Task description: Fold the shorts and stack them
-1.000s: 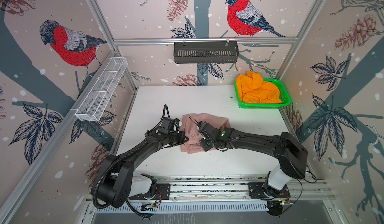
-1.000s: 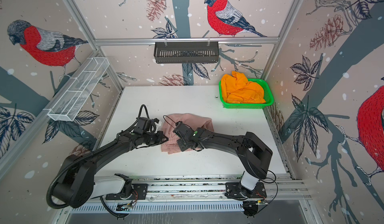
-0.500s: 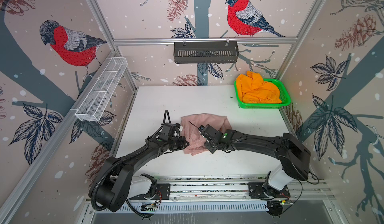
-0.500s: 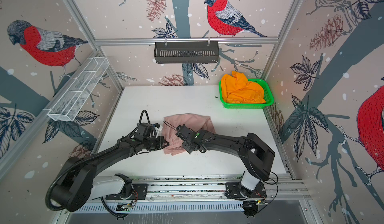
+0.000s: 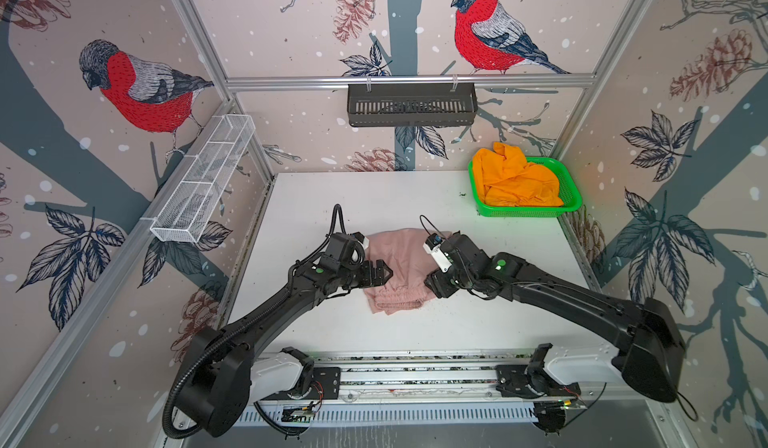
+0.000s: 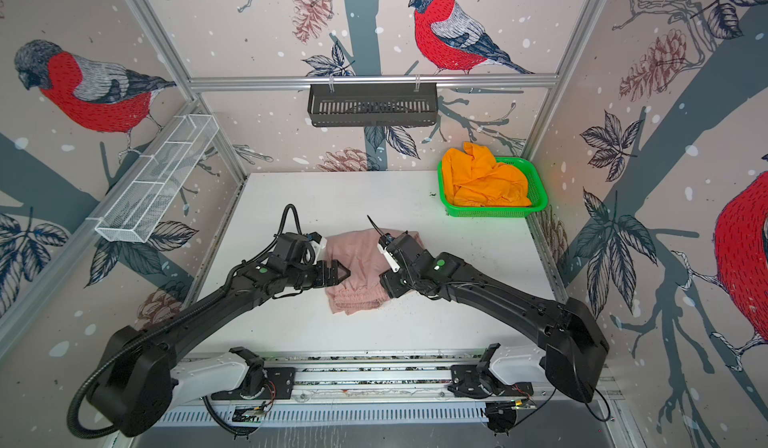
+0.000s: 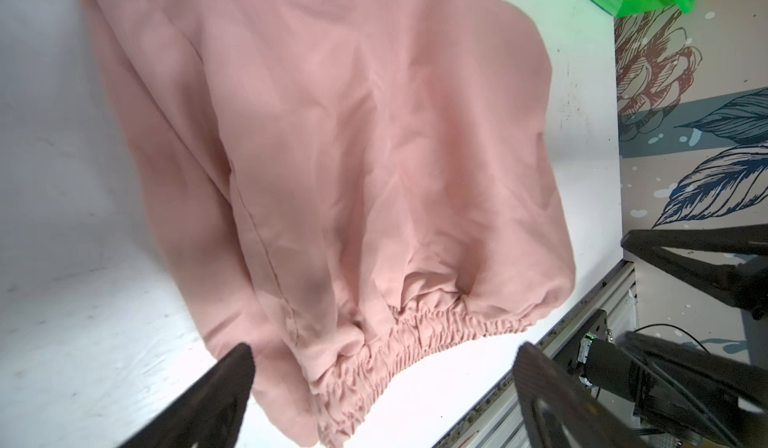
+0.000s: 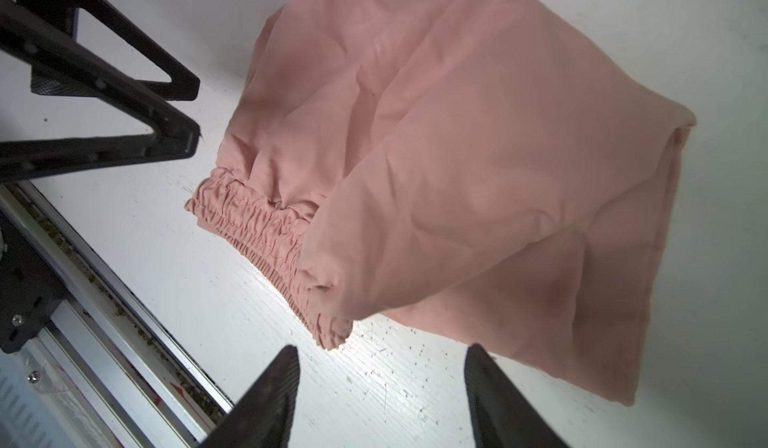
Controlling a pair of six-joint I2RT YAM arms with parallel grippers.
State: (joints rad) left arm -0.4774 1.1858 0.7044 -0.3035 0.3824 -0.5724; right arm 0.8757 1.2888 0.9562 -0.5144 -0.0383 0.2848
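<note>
While our left hand (image 5: 383, 272) and right hand (image 8: 380, 352) hung apart, empty, the pink shorts (image 5: 397, 267) lay loosely folded. A snagging finger could have dragged them open.

**Middle crowded, far left and near strip open**

The pink shorts (image 5: 395, 267) lie mid-tabletop (image 5: 374, 196), hemmed in by the left claw (image 5: 384, 273) and the right claw (image 5: 434, 287), both spread and empty. The far left stretch and the near strip lie bare. The green basket (image 5: 569, 192), heaped with orange shorts (image 5: 515, 179), blocks the far right corner.
</note>
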